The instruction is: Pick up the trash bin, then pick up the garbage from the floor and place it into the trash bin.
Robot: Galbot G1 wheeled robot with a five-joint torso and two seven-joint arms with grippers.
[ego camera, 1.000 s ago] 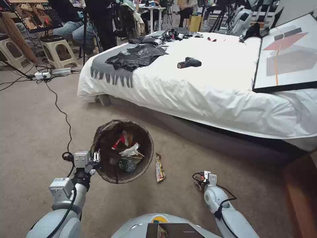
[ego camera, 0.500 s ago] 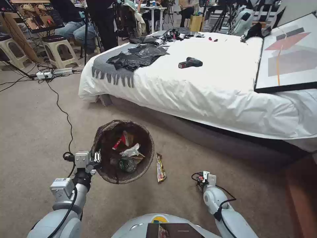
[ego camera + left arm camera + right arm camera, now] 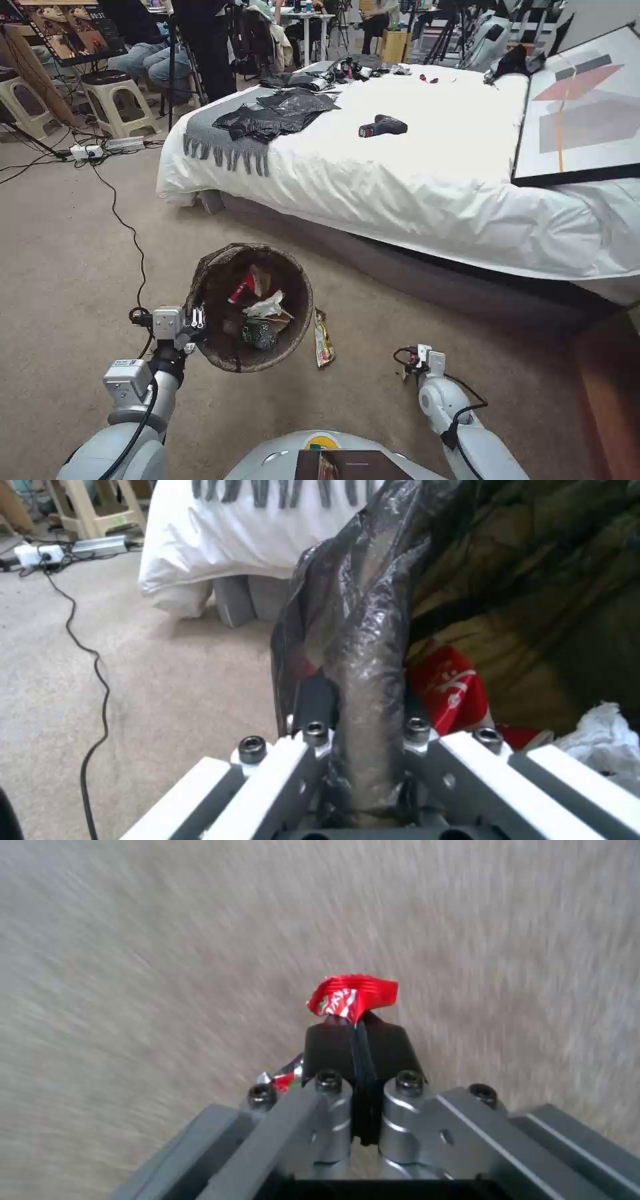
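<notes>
One trash bin [image 3: 252, 308], one yellow snack wrapper [image 3: 323, 339] on the floor, one red wrapper [image 3: 352, 997], one power drill [image 3: 382, 126], two stools [image 3: 119, 100].

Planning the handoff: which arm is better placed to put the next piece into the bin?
Right. The right gripper is shut on a red wrapper; the left gripper is clamped on the bin rim.
</notes>
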